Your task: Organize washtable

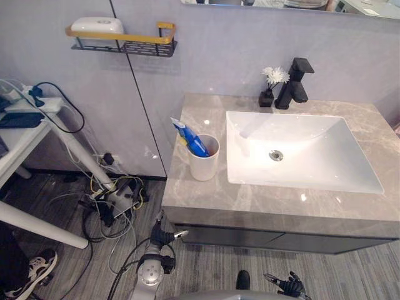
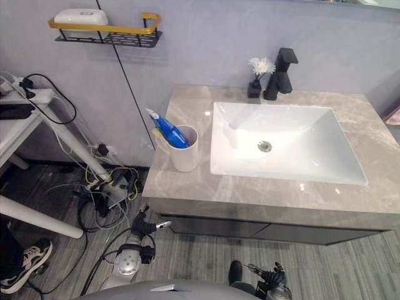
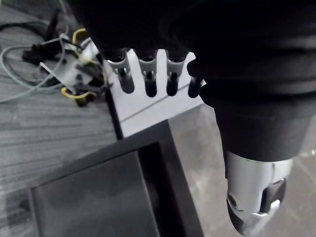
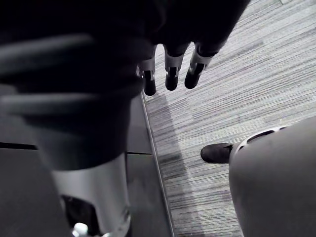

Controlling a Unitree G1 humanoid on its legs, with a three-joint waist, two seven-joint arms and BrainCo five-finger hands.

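On the washtable (image 1: 206, 195), a white cup (image 1: 204, 165) stands near the left edge, between that edge and the sink (image 1: 325, 147), and does not touch the sink. The cup is round, smooth and plain. In it leans a blue tube (image 1: 191, 141), with its flat end sticking out toward the left, and beside the tube there is a pale yellowish handle; I cannot tell what it belongs to. The top of the washtable is grey stone with lighter veins and looks polished. The sink is a glossy white rectangle with a metal drain in the middle. At the back edge, behind the sink's middle, stands a black angular faucet (image 1: 294, 84). Just beside it is a small black vase (image 1: 267, 99) that holds white flowers (image 1: 275, 75). Under the top is a dark cabinet (image 1: 250, 237). On the wall to the left hangs a black wire shelf (image 1: 134, 45) with a yellow rail, and on it lies a white rounded box (image 1: 97, 25). The left hand (image 1: 161, 236) hangs low before the cabinet's left corner, fingers (image 3: 147, 74) straight and holding nothing. The right hand (image 1: 289, 285) hangs low over the striped grey floor (image 4: 237, 74), fingers (image 4: 172, 71) relaxed and empty.
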